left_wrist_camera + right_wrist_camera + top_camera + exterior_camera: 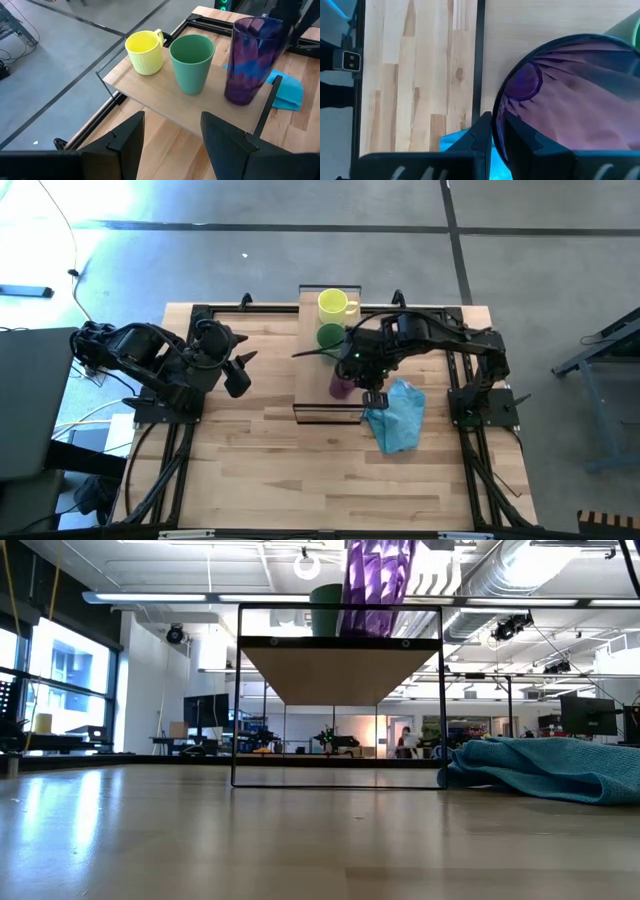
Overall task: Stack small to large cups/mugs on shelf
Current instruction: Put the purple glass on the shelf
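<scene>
On the shelf (312, 395) stand, from far to near, a yellow mug (333, 303), a green cup (330, 335) and a translucent purple tumbler (342, 386), the mug and cup upright, the tumbler tilted. My right gripper (499, 137) points down over the tumbler's near rim, slightly open. One finger is inside the tumbler (570, 100) and one outside. My left gripper (172, 135) waits open to the shelf's left, above the table and facing the three vessels (191, 62). My right gripper comes at the tumbler from above, pointing down. Its fingers straddle the rim wall (501, 112) on the shelf's near side, the outer finger (482, 132) beside it and the inner finger (520, 137) within. Whether they touch the rim I cannot tell. The tumbler is tilted over the shelf.
A crumpled blue cloth (398, 416) lies on the table against the shelf's near right corner. The shelf stands on thin dark legs (236, 690) with open space beneath. Bare tabletop (300, 480) stretches toward the near edge.
</scene>
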